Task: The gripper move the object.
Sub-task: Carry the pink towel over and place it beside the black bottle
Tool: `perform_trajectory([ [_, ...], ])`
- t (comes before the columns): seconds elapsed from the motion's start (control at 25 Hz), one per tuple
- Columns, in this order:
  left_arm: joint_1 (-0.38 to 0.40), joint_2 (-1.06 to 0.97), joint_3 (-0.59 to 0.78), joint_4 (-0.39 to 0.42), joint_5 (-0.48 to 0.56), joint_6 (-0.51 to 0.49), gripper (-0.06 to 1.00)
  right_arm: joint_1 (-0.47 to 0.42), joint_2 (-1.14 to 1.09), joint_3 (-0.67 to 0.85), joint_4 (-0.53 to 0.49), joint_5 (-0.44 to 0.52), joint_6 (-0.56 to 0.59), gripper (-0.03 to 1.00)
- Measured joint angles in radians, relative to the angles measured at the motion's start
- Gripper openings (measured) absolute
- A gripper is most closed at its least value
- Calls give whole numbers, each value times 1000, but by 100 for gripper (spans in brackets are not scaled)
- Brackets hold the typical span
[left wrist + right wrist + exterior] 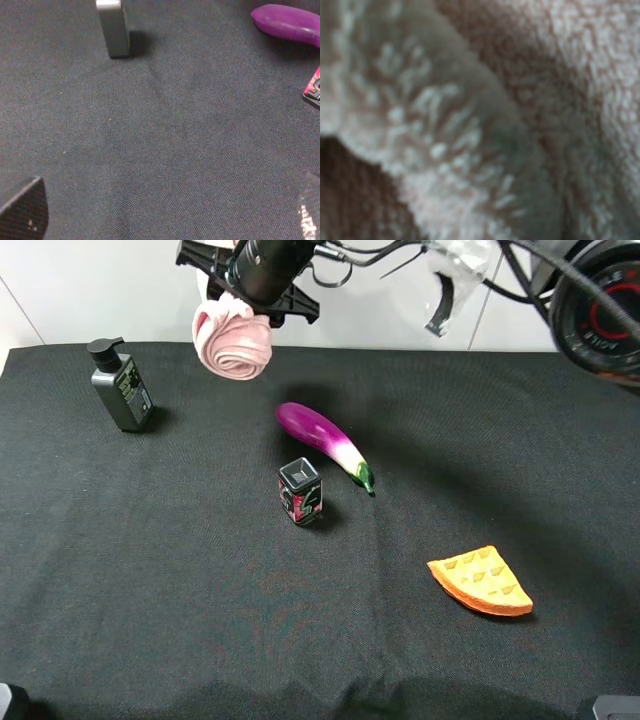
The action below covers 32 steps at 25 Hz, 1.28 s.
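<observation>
The pale pink rolled cloth bundle (233, 335) hangs in the air over the back of the black table, left of middle. My right gripper (252, 298), a black claw on an arm reaching across from the upper right, is shut on the bundle's top. In the right wrist view the fuzzy pink cloth (485, 120) fills the whole picture and hides the fingers. My left gripper (167, 220) is open and empty, with only its two fingertips (25, 210) showing low over bare black cloth. It is out of the exterior high view.
A grey pump bottle (120, 388) stands at the back left, also in the left wrist view (114, 27). A purple eggplant (320, 440) lies mid-table beside a small dark box (300, 490). An orange waffle wedge (482, 582) lies at the front right.
</observation>
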Motion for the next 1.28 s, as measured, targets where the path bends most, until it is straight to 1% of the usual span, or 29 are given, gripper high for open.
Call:
perform_trajectory([
  [0.2, 0, 0, 0, 0, 0, 0, 100, 20, 39, -7, 27, -52, 2, 35],
  [0.52, 0, 0, 0, 0, 0, 0, 100, 54, 94, -7, 38, -120, 2, 35],
  [0.68, 0, 0, 0, 0, 0, 0, 100, 62, 127, -8, 69, -152, 2, 35],
  [1.28, 0, 0, 0, 0, 0, 0, 100, 108, 217, -8, 102, -279, 2, 35],
])
